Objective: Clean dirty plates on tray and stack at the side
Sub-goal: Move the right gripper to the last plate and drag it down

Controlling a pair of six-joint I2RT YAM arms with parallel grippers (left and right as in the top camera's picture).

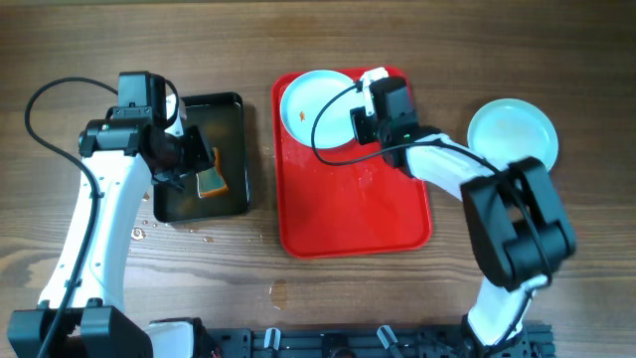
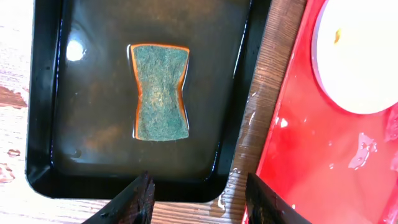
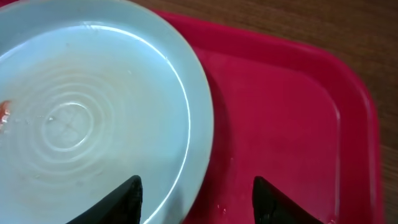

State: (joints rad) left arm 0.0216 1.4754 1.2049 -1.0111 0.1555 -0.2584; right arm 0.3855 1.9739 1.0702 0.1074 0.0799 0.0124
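A pale blue plate (image 1: 316, 107) with an orange smudge lies at the far left corner of the red tray (image 1: 358, 214); it also shows in the right wrist view (image 3: 93, 118) and the left wrist view (image 2: 364, 56). My right gripper (image 3: 196, 199) is open above the plate's right rim, one finger over the plate, one over the tray (image 3: 280, 112). Another pale plate (image 1: 512, 131) lies on the table right of the tray. My left gripper (image 2: 199, 199) is open and empty above the near edge of the black tray (image 2: 43, 124).
A green and orange sponge (image 2: 160, 92) lies in water in the black tray (image 1: 231, 199), left of the red tray. Water drops lie on the wood around both trays. The red tray's surface is wet.
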